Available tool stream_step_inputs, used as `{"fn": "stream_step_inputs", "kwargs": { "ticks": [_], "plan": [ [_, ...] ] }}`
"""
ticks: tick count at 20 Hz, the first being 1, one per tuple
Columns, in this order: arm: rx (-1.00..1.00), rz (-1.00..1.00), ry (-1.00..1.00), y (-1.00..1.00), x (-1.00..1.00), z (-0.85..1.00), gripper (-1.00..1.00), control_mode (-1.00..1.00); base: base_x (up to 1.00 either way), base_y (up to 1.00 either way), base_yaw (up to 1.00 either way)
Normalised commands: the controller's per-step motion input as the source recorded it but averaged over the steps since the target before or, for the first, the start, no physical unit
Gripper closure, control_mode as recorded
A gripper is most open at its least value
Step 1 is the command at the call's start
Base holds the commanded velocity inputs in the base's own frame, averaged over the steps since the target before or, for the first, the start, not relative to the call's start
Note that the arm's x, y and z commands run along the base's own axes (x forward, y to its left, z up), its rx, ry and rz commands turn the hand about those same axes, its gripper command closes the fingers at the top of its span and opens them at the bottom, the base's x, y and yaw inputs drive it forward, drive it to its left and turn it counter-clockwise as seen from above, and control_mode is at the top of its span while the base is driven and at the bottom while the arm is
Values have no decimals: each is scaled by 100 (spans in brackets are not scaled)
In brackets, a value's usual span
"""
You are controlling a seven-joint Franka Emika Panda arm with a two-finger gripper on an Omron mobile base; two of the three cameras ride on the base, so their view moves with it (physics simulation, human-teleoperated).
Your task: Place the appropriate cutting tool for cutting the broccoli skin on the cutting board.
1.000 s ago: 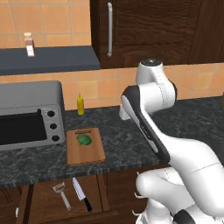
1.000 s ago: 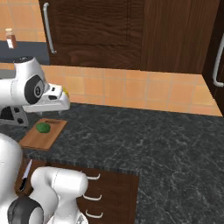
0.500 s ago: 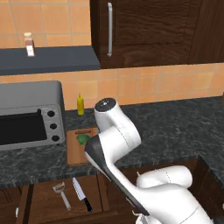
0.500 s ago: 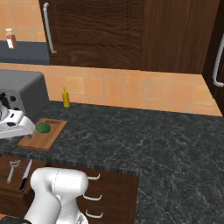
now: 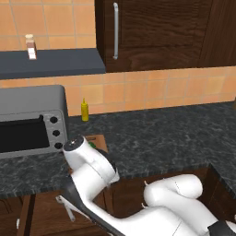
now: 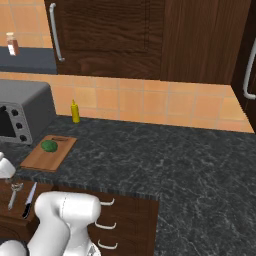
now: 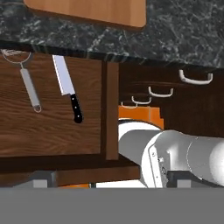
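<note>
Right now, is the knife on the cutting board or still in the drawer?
Still in the open drawer: the knife lies beside the peeler, below the cutting board.

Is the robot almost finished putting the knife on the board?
Not yet. The drawer is open, showing the knife lying beside the peeler, untouched. The hand camera looks down at them, so a reach seems to be starting. The broccoli sits on the cutting board. Left: grasp the knife, lift it, and lay it on the board.
</note>
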Motion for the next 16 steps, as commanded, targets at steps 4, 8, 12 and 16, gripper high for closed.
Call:
{"fn": "stream_step_inputs", "kwargs": {
  "ticks": [4, 8, 12, 16],
  "plan": [
    [0, -3, 41, 55, 16, -67, -100, -100, 0, 0, 0],
    [0, -1, 29, 34, 13, -74, -100, -100, 0, 0, 0],
    [0, -5, 19, 14, 7, -63, -100, -100, 0, 0, 0],
    [6, -8, 7, 0, 3, -53, -100, -100, 0, 0, 0]
  ]
}}
